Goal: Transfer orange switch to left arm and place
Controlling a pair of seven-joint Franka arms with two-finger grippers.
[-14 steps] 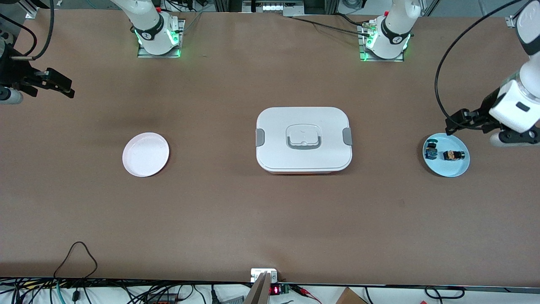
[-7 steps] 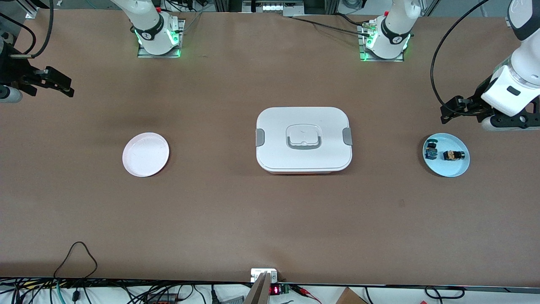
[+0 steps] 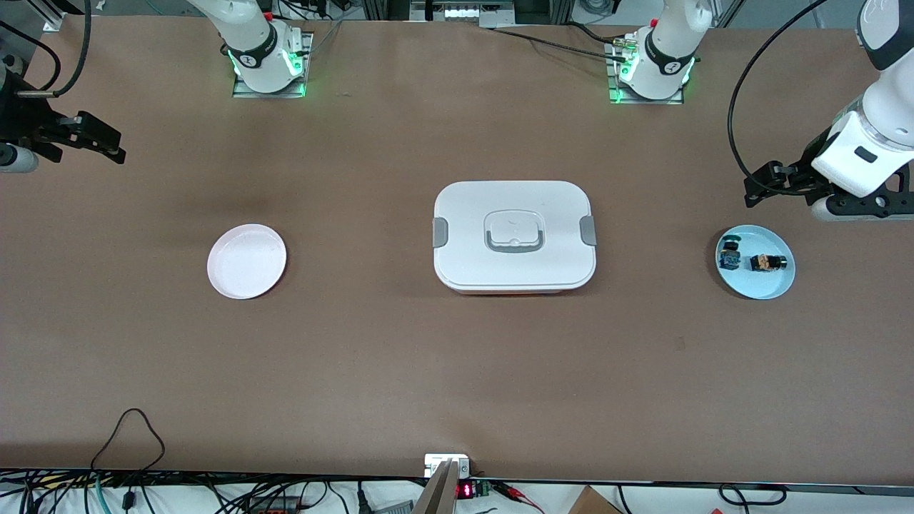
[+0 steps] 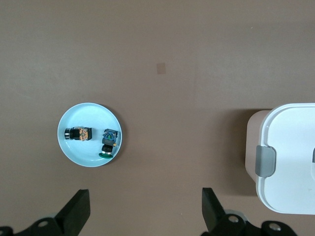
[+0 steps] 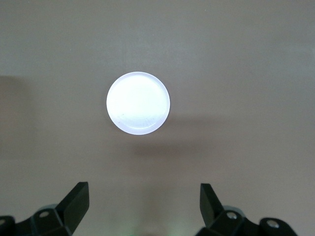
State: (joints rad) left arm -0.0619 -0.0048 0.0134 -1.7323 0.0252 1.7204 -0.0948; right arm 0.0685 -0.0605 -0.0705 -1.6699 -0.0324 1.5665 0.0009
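Observation:
The orange switch (image 3: 767, 263) lies on a light blue plate (image 3: 762, 287) at the left arm's end of the table, beside a blue switch (image 3: 730, 255). In the left wrist view the orange switch (image 4: 78, 133) and the blue switch (image 4: 109, 140) lie side by side on the plate (image 4: 84, 114). My left gripper (image 3: 760, 188) hangs open and empty over bare table next to that plate; its jaws (image 4: 145, 197) stand wide apart. My right gripper (image 3: 103, 143) is open and empty (image 5: 143, 191) over the right arm's end of the table. The white box (image 3: 514, 235) sits mid-table, lid shut.
An empty white plate (image 3: 246, 260) lies toward the right arm's end and also shows in the right wrist view (image 5: 138, 103). The box's end with a grey clip (image 4: 290, 157) shows in the left wrist view. Cables hang along the table's front edge (image 3: 128, 435).
My left gripper has slid level from over the blue plate's edge toward the robots' bases, mostly in the first half second. The right gripper has barely moved.

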